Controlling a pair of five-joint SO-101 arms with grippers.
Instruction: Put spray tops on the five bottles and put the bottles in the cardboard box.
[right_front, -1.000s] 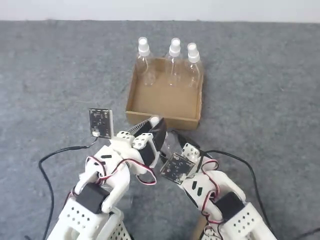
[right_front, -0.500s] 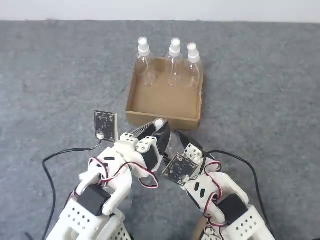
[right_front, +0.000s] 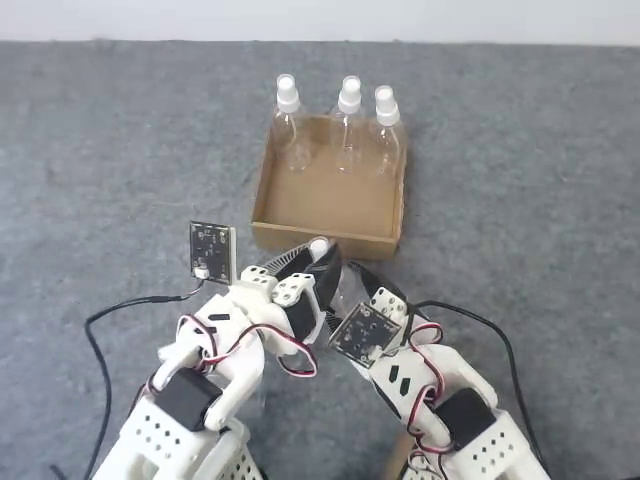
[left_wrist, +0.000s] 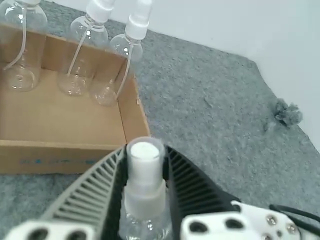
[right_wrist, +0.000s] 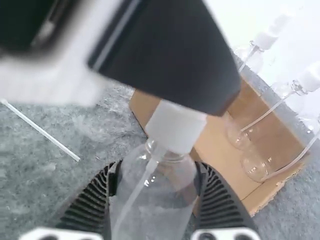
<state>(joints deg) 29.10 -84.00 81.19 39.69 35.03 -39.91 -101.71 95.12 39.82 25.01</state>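
Left fingers (left_wrist: 189, 181) clench the spray top (left_wrist: 144, 152), which sits coaxially on the upright bottle (right_wrist: 150, 186) grasped by right fingers (right_wrist: 222, 200), just short of the cardboard box (right_front: 325, 239).

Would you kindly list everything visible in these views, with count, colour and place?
cardboard box: one, brown, on the carpet ahead of the arms
capped bottles: three, clear with white tops, upright along the box's far wall
held bottle: one, clear, in front of the box
spray top: one, white, at the held bottle's neck
thin tube: one, white, lying on the carpet
fluff tuft: one, grey, on the carpet
carpet: one, grey, covering the table
left gripper: one, black fingers, shut on the spray top
right gripper: one, black fingers, shut on the held bottle
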